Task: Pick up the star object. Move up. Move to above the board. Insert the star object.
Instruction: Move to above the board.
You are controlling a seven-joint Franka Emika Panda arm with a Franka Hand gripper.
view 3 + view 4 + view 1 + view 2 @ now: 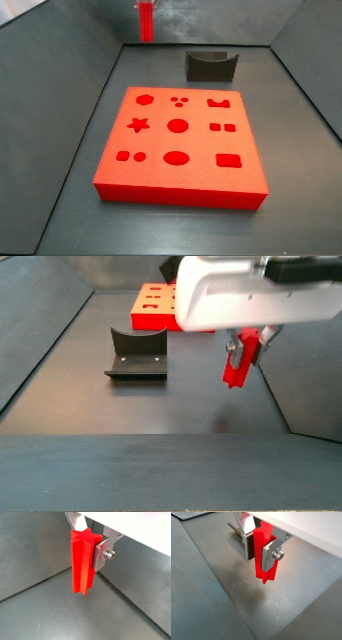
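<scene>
My gripper (91,551) is shut on the star object (83,562), a slim red peg with a star-shaped end. The silver fingers (271,556) clamp its upper part, and its lower end hangs free above the grey floor. In a side view the gripper (246,348) holds the peg (238,366) in the air, right of the dark holder. The peg also shows at the far end of the bin (144,20). The board (181,140), flat and bright red with darker cut-out holes, lies on the floor, apart from the peg. It also shows at the back (151,306).
The dark grey U-shaped fixture (210,66) stands on the floor beyond the board; it also shows in a side view (136,356), between the board and the camera. Sloped grey bin walls (80,70) close in the floor on all sides.
</scene>
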